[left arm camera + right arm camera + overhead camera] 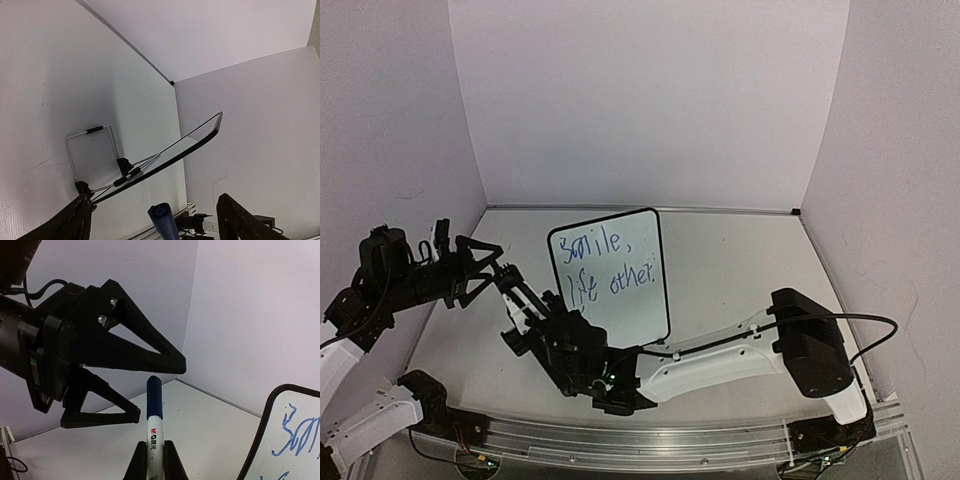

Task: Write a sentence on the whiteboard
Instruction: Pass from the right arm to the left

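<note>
Top external: shows the whiteboard [638, 300] standing upright on the table [750, 280], carrying the sentence [605, 265] in blue over two lines. Finds the right gripper [515, 295] stretched across to just left of the board, facing the left gripper [492, 268], which is spread wide. Left wrist: looks past wide-parted fingers [70, 225] at the blue marker [163, 219] rising between them, touching neither, with the board edge-on beyond on its wire stand [87, 150]. Right wrist: catches the right fingers [136, 465] pinched on the marker's barrel, blue end up near the left jaw tips. Reads as writing finished and a handover under way. Next calls for centring the blue end between the left fingers, closing there, then loosening the right grip.
</note>
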Controlling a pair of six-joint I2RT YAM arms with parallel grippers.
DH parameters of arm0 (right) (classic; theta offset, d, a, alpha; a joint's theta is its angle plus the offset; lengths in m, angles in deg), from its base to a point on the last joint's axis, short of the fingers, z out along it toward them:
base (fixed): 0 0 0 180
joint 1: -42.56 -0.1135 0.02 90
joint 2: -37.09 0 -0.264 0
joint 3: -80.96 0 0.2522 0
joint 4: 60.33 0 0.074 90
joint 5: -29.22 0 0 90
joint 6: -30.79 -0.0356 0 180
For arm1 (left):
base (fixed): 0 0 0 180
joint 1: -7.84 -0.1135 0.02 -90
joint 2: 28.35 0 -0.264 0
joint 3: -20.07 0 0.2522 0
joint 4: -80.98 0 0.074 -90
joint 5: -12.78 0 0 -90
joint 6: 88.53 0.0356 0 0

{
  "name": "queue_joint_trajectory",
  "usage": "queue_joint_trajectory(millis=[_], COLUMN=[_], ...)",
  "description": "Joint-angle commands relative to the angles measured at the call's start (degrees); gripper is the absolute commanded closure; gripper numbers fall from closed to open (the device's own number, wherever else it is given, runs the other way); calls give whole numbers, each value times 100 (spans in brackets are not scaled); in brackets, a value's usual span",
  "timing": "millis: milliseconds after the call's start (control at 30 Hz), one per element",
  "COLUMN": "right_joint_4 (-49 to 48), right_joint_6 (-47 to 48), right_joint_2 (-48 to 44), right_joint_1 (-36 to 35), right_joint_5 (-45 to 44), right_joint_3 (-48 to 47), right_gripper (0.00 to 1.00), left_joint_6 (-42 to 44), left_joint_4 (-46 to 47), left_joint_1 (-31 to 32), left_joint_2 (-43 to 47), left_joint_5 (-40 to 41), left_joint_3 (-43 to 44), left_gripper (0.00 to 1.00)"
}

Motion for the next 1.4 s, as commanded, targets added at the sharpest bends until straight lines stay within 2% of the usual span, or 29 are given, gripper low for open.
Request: queue_joint_trajectory(millis=[0,133,300,567,833,1367], right_joint_4=[-153,-143,-125,-45,68,247], right_joint_6=[-6,-6,-6,15,91,297], right_joint_2=[-206,-206,-186,-105,82,608], right_joint_1=[-47,-64,-79,-79,-79,-43], right_joint_5=[182,284,319,218,155,78], right_joint_3=[1,13,-7,-150,-416,-1210], right_gripper=[100,100,100,100,100,100], left_joint_6=[-122,-235,-269,-372,-456,-523], left_joint_4=[451,535,551,525,506,624], left_joint_1=[13,9,13,12,13,13], left_joint_2=[29,35,10,15,35,315], left_joint_5=[-139,-164,-185,-230,-283,-566], left_joint_3=[14,-65,-73,-153,-251,-492], left_gripper=[18,30,51,77,100,100])
